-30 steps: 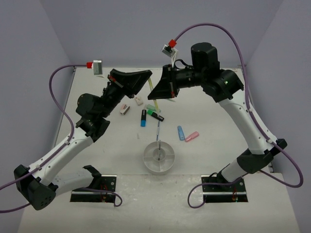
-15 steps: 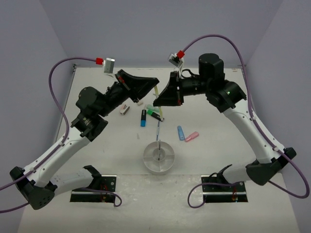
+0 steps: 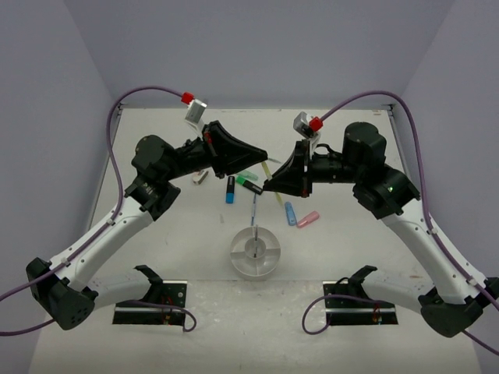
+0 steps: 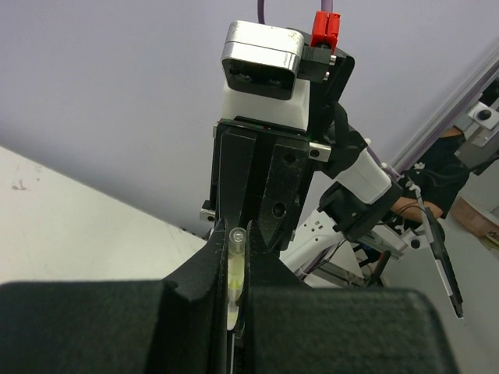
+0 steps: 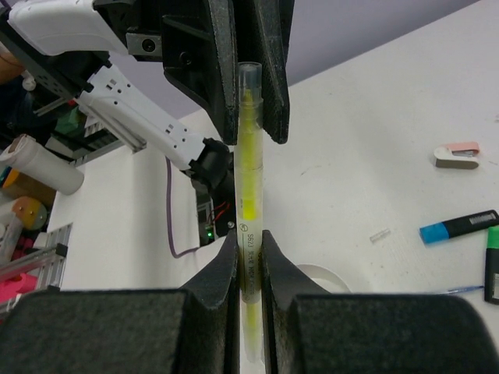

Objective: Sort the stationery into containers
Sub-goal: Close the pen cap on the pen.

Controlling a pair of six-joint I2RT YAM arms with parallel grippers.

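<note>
A thin yellow pen hangs in the air above the table, gripped at both ends. My left gripper is shut on its one end. My right gripper is shut on the printed barrel. In the right wrist view the left fingers clamp the pen's far tip. The white divided dish stands below, toward the near edge. On the table lie a blue pen, a blue highlighter, a green-and-black highlighter, another blue one and a pink one.
A pinkish stapler lies under the left arm, also seen as the stapler in the right wrist view. Purple cables loop above both arms. The arm bases sit at the near edge. Grey walls close in the table on three sides.
Both grippers have moved together from the back of the table toward the middle and nearer the dish, carrying the yellow pen between them. Both grips stayed shut.
</note>
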